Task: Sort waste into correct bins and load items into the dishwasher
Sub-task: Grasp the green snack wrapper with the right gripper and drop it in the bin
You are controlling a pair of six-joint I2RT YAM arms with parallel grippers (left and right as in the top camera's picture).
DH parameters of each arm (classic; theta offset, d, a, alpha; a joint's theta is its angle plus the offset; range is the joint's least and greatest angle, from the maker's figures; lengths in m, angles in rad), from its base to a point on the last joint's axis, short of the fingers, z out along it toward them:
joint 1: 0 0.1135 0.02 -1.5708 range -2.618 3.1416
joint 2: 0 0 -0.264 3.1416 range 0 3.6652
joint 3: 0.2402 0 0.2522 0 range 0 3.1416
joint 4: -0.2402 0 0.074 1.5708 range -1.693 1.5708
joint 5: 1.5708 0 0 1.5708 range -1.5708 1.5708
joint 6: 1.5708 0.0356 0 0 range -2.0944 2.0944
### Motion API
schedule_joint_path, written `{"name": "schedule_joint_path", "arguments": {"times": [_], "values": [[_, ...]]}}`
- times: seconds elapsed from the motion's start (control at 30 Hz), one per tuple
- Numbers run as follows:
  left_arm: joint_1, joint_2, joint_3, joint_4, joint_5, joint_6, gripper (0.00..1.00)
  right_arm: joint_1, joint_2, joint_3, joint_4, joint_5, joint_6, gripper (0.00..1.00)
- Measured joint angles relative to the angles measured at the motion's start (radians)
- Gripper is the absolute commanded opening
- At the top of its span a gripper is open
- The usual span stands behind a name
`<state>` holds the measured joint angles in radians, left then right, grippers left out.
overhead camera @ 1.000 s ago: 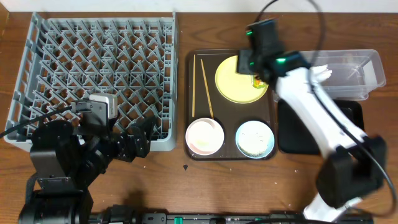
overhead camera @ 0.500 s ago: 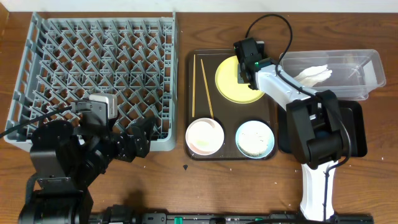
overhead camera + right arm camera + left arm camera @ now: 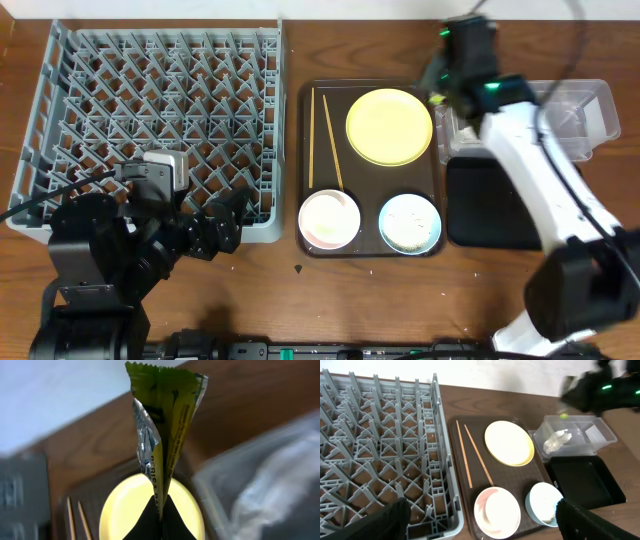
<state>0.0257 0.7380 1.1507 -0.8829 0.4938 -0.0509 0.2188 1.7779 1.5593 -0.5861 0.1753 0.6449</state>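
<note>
My right gripper [image 3: 161, 505] is shut on the bottom of a yellow-green snack wrapper [image 3: 165, 420], which stands up from its tips. It hangs in the air above the gap between the yellow plate [image 3: 389, 126] and the left end of the clear tub [image 3: 575, 115]. A crumpled white napkin [image 3: 557, 440] lies in that tub. Two chopsticks [image 3: 325, 135], a white bowl [image 3: 329, 219] and a light blue bowl [image 3: 410, 222] sit on the brown serving tray [image 3: 305, 160]. My left gripper [image 3: 485, 527] is open and empty, high by the near right corner of the grey dish rack [image 3: 160, 110].
The shallow black tray [image 3: 500, 205] lies in front of the clear tub, right of the serving tray. My right arm reaches across it from the front right. Whitish scraps [image 3: 551, 519] sit in the blue bowl.
My right gripper has shut on the wrapper, lifted it off the yellow plate and carried it right toward the clear tub. The left arm has not moved.
</note>
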Motion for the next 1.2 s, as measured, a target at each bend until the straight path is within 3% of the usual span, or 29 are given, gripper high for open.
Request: {"name": "schedule_joint_path", "arguments": {"times": [0.2,0.27,0.3,0.37,0.5,0.7,0.8,0.93,1.2], "values": [[0.000,0.000,0.000,0.000,0.000,0.000,0.93,-0.204,0.020,0.000,-0.099,-0.013,0.243,0.02],[0.000,0.000,0.000,0.000,0.000,0.000,0.93,-0.253,0.049,-0.001,-0.113,-0.027,0.288,0.17],[0.000,0.000,0.000,0.000,0.000,0.000,0.93,-0.272,0.063,-0.002,-0.123,-0.038,0.303,0.33],[0.000,0.000,0.000,0.000,0.000,0.000,0.93,-0.298,0.080,-0.006,-0.142,-0.076,0.324,0.44],[0.000,0.000,0.000,0.000,0.000,0.000,0.94,-0.320,0.074,-0.012,-0.121,-0.207,0.269,0.50],[0.000,0.000,0.000,0.000,0.000,0.000,0.94,-0.312,-0.028,-0.012,-0.162,-0.294,0.167,0.50],[0.000,0.000,0.000,0.000,0.000,0.000,0.93,-0.266,-0.137,-0.012,-0.169,-0.322,0.054,0.51],[0.000,0.000,0.000,0.000,0.000,0.000,0.93,-0.098,-0.239,-0.006,-0.248,-0.401,-0.138,0.57],[0.000,0.000,0.000,0.000,0.000,0.000,0.93,0.252,-0.146,-0.005,-0.428,-0.447,-0.333,0.53]]}}
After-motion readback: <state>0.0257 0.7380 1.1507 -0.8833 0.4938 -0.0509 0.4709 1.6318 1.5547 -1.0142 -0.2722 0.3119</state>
